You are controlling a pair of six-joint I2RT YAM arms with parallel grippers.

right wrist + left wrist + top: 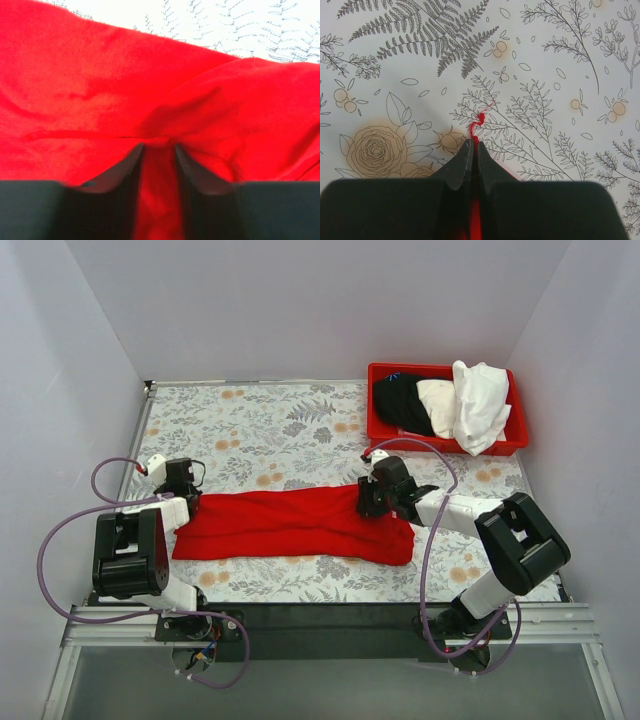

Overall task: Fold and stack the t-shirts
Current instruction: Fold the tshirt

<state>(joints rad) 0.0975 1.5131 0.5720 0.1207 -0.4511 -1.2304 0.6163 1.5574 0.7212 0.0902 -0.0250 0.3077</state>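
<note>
Left end effector (473, 143) clamps red t-shirt (280, 523) left end, right end effector (157, 148) is just closing on right end; we judge: stretching before fold.

High rear overview; close wrist views at ends of red t-shirt (290, 525)

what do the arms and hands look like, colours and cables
The left arm and right arm mix chunky black joint housings with white links. A thin purple cable loops along each. The left hand and right hand have two black tapered fingers.
</note>
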